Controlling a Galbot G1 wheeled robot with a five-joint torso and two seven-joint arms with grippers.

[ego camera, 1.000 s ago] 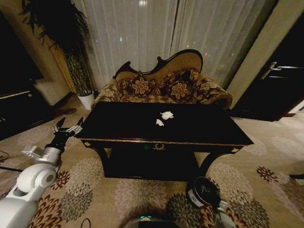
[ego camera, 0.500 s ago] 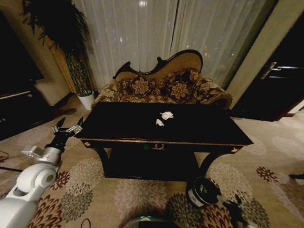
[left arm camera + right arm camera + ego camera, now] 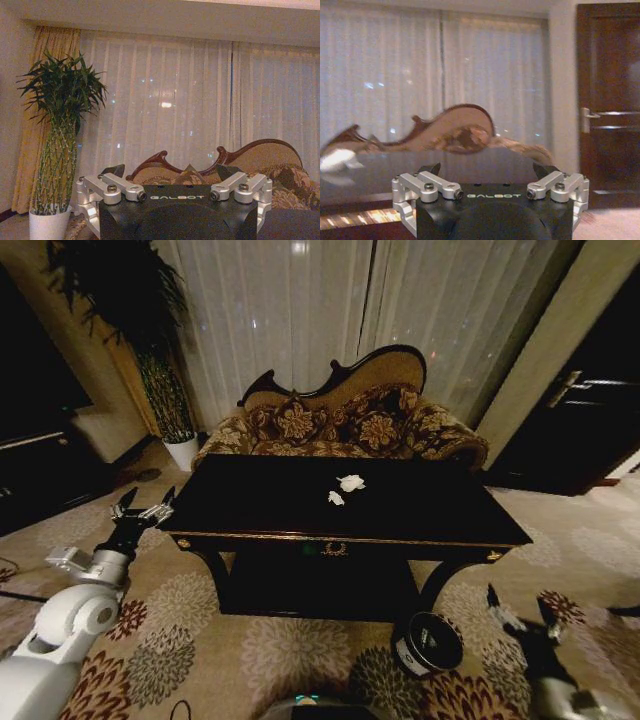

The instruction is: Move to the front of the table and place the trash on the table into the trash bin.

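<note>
From the head view, going left to right: the left gripper hangs at about nine o'clock, just off the left corner of the table, fingers spread wide with nothing between them; its wrist camera looks past the spread jaws at a potted plant and the curtains. At the middle of the tabletop, near twelve o'clock from the robot, lie two white paper wads, close together and well apart from both grippers; these are the trash I can make out here. The trash bin stands on the carpet at about five o'clock, just in front of the table's right leg, upright. Beyond it at four o'clock the right gripper is just above tabletop height, its fingers wide apart and empty; its wrist view shows the far sofa back across the glossy tabletop. The risks, as I judge them: the right arm passes so close to the bin that a careless swing could knock it over or push it under the table, and the wads are light and small, so a fast reach or shallow pinch could scoot them across the slick wood.
</note>
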